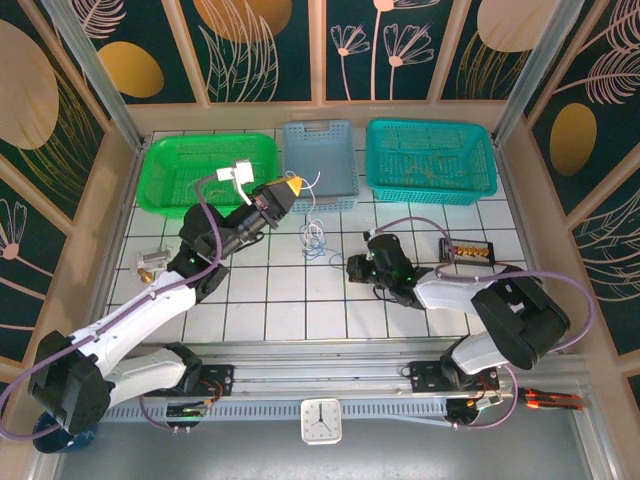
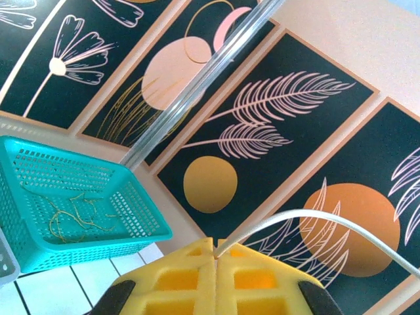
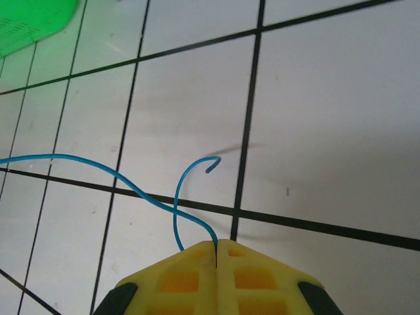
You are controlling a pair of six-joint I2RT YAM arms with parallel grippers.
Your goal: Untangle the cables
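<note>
Item: the cables (image 1: 314, 238), a small loose knot of thin cord on the white tiled table (image 1: 250, 310), at the centre of the overhead view, just below the grey-blue basket (image 1: 318, 135). Whitish cable (image 2: 315, 213): one end pinched between the closed yellow pads of the left gripper (image 2: 215, 257), which is raised at upper middle of the frame, apparently to draw that strand up and out of the knot. Blue cable (image 3: 131, 177): enters the seam of the right gripper (image 3: 216, 246), whose pads are pressed together on it low over the tiles, probably as the anchor for that pull. Tan cords (image 2: 72, 216): lying in the teal basket (image 2: 98, 246), upper right, well apart from the knot. Room: open tiles left of and below the knot. The basket rims crowd the top edge, with the green basket (image 1: 165, 190) just beside the left arm.
</note>
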